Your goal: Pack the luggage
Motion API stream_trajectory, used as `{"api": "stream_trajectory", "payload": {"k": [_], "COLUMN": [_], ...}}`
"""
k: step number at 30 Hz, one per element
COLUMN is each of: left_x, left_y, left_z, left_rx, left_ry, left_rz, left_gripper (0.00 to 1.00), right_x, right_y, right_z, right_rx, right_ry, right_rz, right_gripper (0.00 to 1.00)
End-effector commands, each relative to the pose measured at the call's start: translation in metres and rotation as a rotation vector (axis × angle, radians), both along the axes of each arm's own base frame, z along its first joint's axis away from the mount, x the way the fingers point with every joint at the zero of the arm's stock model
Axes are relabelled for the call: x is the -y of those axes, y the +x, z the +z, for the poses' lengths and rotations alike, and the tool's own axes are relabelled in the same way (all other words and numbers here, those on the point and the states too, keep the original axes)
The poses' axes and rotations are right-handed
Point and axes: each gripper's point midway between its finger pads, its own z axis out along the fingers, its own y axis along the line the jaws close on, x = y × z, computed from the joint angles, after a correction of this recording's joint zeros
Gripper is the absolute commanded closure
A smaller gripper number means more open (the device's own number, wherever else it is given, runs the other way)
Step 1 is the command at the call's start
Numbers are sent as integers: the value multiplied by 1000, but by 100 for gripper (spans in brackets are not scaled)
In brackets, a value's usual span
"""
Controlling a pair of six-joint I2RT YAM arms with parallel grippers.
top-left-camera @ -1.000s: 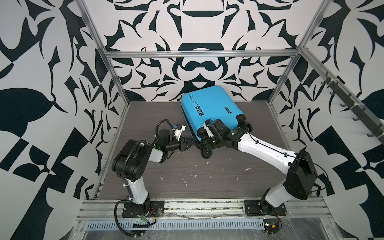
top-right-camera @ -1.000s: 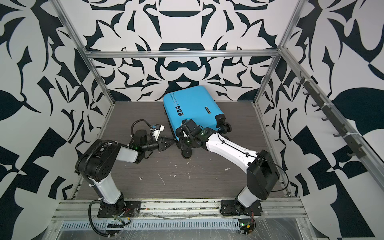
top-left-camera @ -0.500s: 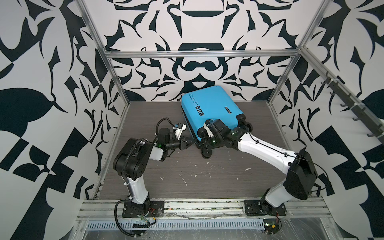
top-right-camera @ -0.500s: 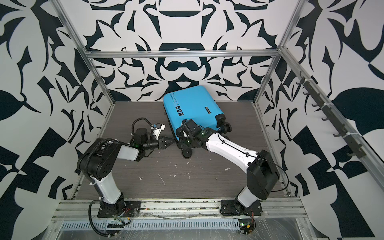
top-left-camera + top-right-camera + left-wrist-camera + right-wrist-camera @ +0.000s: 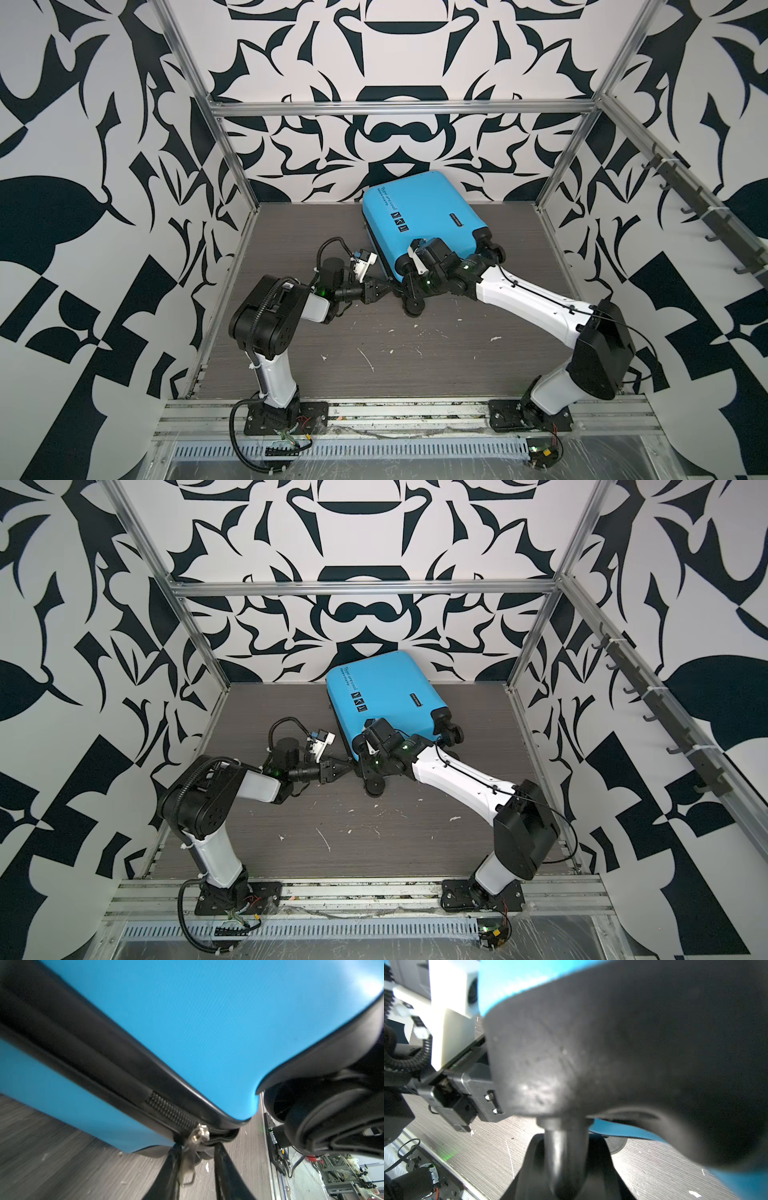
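Left wrist view is giving you the close-up: your left end effector is sitting right at the black zipper band of the luggage. Its two fingers are standing a little apart, with the silver zipper pull hanging between them. The pull is leaning on one finger and a gap is showing to the other, so you are bracketing it rather than pinching it.

In both top views the luggage is lying flat on the worktop, toward the back wall and a touch right of centre, with its wheels pointing toward your right arm. Your right end effector is pressing in at the near wheel corner, just above a black spinner wheel. Right wrist view is filling up with the dark wheel housing, and I cannot tell whether those jaws are spread or clamped.
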Motion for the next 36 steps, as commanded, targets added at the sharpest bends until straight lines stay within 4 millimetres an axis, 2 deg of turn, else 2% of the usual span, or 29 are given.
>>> {"api": "stream_trajectory", "payload": {"k": [1,6,13,19,23,28,36], "left_x": [5,5,1,-10,-6,-2,-1], "left_y": [-3,-2,0,-1,-10,-19,-29], "left_z": [-8,-8,-14,-13,-15,-16,-7], "left_rx": [-2,-4,-20,40,99,156,206], "left_ry": [25,28,93,211,324,430,460], "left_rz": [-14,-10,14,73,66,57,51], "left_gripper": [75,83,100,100,100,100,100], "right_x": [-1,-2,-3,-7,-13,-17,-22], "right_y": [3,2,2,2,3,3,7], "right_z": [14,14,19,32,43,55,67], "right_rx": [21,18,23,37,46,60,76], "right_ry": [26,31,42,71,99,124,153], "right_rz": [-13,-11,-11,-4,6,11,11], "right_gripper": [73,74,83,93,100,100,100]}}
